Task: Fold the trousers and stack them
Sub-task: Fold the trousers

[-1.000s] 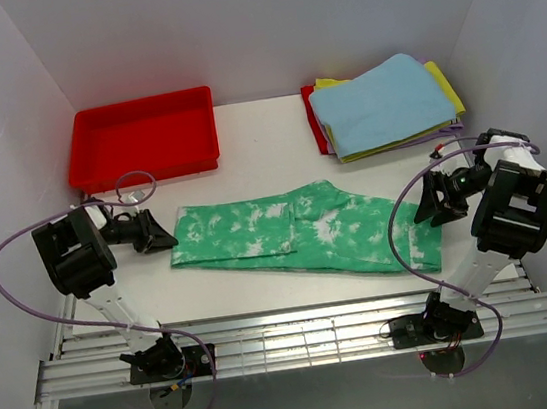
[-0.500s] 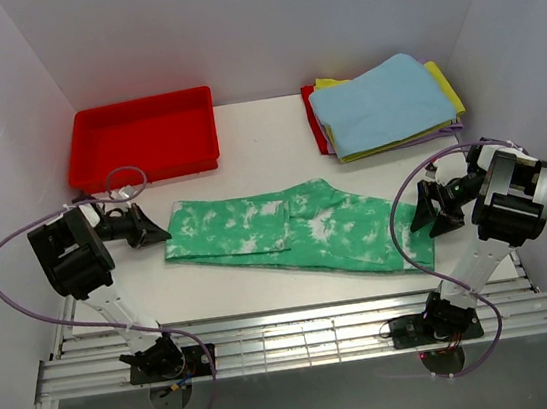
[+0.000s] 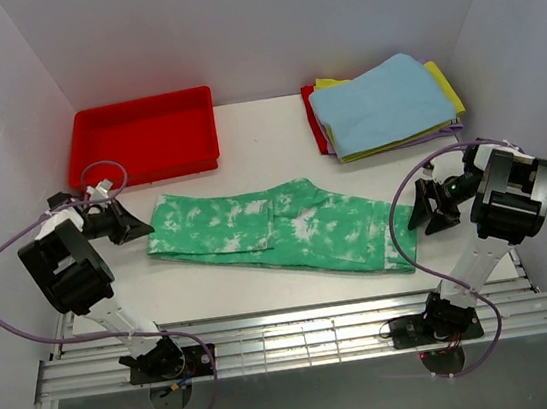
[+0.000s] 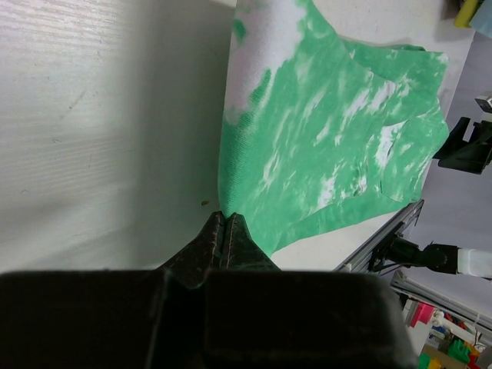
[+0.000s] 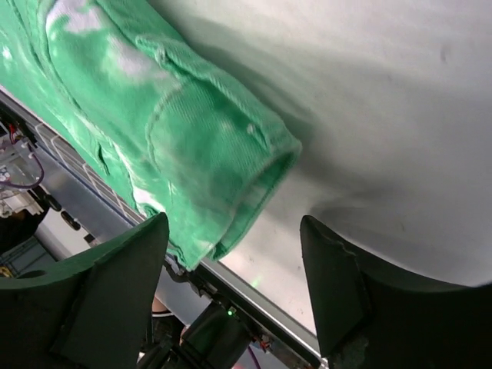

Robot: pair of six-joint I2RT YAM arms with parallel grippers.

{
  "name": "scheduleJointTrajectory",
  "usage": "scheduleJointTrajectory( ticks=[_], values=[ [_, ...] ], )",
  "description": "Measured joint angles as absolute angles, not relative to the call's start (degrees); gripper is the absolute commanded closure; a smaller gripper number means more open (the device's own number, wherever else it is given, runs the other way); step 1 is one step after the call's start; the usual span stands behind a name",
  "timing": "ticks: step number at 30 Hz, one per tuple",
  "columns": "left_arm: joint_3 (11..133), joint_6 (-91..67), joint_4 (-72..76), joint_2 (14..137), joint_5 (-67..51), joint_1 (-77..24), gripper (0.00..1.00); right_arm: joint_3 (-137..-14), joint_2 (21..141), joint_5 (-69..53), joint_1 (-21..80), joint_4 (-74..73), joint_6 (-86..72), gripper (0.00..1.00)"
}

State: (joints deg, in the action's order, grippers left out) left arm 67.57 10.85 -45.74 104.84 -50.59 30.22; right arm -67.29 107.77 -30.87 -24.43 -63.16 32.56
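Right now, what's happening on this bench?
Both arms are working the green tie-dye trousers, which lie stretched out across the table. The left gripper has its jaws shut on the trousers' left end. The right gripper sits at the right end with its jaws open, gripping nothing. The trousers are not yet on the pile of folded cloths at the far right. A red tray sits at the far left.

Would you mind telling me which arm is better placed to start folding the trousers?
Left, I think. The left gripper is shut on the left edge of the trousers, ready to lift it over. The right gripper stands open beside the other end, gripping nothing.
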Motion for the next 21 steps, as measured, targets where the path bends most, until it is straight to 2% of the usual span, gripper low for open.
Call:
scheduleJointTrajectory(
  ticks=[3, 4, 9, 15, 21],
  values=[
    [67.5, 10.9, -46.2, 104.1, -50.7, 30.4, 1.0, -67.2, 109.3, -31.9, -22.2, -61.3, 31.7, 0.37],
    [67.6, 11.0, -46.5, 104.0, -50.8, 30.4, 1.0, -66.9, 109.8, -32.5, -21.4, -61.0, 31.2, 0.46],
    [70.7, 11.6, -49.7, 102.6, -52.9, 30.4, 1.0, -65.8, 110.2, -33.6, -18.5, -58.8, 30.0, 0.63],
    [77.7, 11.3, -52.9, 95.0, -55.9, 28.0, 1.0, -65.8, 110.2, -36.3, -17.7, -56.9, 28.4, 0.92],
    [82.2, 8.9, -53.4, 87.2, -54.8, 15.2, 1.0, -66.3, 110.2, -37.9, -15.1, -55.4, 26.2, 0.92]
  ],
)
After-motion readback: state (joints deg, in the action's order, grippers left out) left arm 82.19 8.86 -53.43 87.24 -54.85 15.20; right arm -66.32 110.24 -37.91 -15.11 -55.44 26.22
